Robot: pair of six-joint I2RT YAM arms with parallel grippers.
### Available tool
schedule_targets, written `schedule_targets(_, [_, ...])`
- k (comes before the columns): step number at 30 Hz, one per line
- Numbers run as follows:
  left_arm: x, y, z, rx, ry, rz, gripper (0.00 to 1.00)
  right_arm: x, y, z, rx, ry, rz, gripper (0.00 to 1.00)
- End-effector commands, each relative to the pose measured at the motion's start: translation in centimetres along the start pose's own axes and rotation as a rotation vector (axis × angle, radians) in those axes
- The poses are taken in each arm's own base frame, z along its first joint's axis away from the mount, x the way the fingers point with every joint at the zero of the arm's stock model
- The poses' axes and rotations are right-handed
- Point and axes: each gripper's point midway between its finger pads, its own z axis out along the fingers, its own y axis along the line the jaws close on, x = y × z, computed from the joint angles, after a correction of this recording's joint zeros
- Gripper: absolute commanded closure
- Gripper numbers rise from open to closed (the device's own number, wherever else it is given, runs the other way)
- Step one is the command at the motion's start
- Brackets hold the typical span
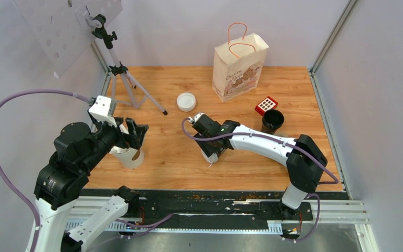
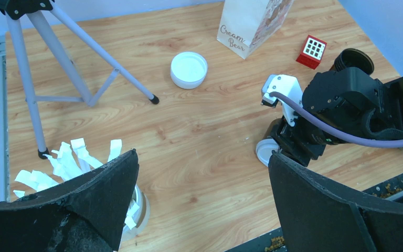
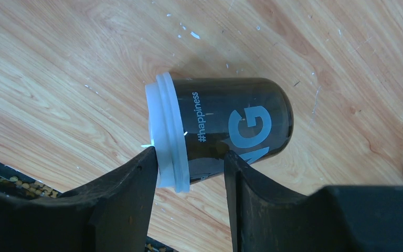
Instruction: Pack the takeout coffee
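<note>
The paper bag [image 1: 240,71] stands upright at the back of the table with its mouth and handles up, presumably so the cups can go in from above. Far to the bag's left stands a tripod [image 1: 123,79], which plays no part in the packing.

The left gripper [image 1: 137,134] hangs well to the bag's front-left with its jaws spread wide and nothing between them. Its place suggests that it is waiting. Just beneath it is a lidless pale cup [image 1: 130,156] stuffed with white paper strips [image 2: 73,157].

The right gripper [image 3: 191,155] is low in front of the bag, toward the arm bases, with its jaws half spread. They sit over the lid end of the takeout coffee [image 3: 236,123] and do not clamp it. One finger touches the white lid's rim. That cup lies on its side on the wood, so it probably has to be righted or gripped again before it goes into the bag.

To the bag's front-right a dark cup [image 1: 273,120] stands upright with no white lid showing. A loose white lid [image 1: 186,101] lies to the bag's front-left. A small red block [image 1: 266,105] sits between the bag and the dark cup.
</note>
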Motion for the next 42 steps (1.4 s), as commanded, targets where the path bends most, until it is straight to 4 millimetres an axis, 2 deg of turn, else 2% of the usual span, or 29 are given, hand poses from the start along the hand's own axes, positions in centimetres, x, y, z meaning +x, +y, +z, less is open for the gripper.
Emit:
schedule_targets(1, [-1.3,0.2,-0.3,-0.010,-0.049,0.012,0.00,-0.1,-0.2,-0.2,0.011,-0.028,0.003,0.52])
schedule_targets(9, [-1.1,0.2,0.0,-0.010,-0.042,0.008,0.00,-0.6,-0.4,-0.7,0.018,-0.049,-0.008,0.61])
schedule_targets(13, [-1.1,0.2,0.0,-0.009,-0.043,0.008,0.00,-1.1,0.2,-1.0,-0.019,-0.073,-0.010,0.67])
schedule_targets(22, [-1.1,0.2,-0.1,-0.010,-0.043,0.009,0.00,-1.9,0.6,-0.7,-0.045,-0.102,-0.005,0.74])
schedule_targets(27, [-1.1,0.2,-0.1,-0.011,-0.043,0.009,0.00,-3.0,0.4,-1.4,-0.060,-0.136,0.019,0.78])
schedule_targets(33, [-1.2,0.2,-0.2,-0.007,-0.046,0.011,0.00,-4.4,0.9,-2.9,-0.266,-0.202,0.154,0.82])
schedule_targets(38, [-1.3,0.2,-0.2,-0.009,-0.048,0.012,0.00,-5.7,1.8,-5.9,-0.505,-0.293,0.283,0.83])
schedule_targets(42, [-1.3,0.1,-0.2,-0.005,-0.050,0.009,0.00,-5.7,1.3,-7.5,-0.676,-0.324,0.469,0.83])
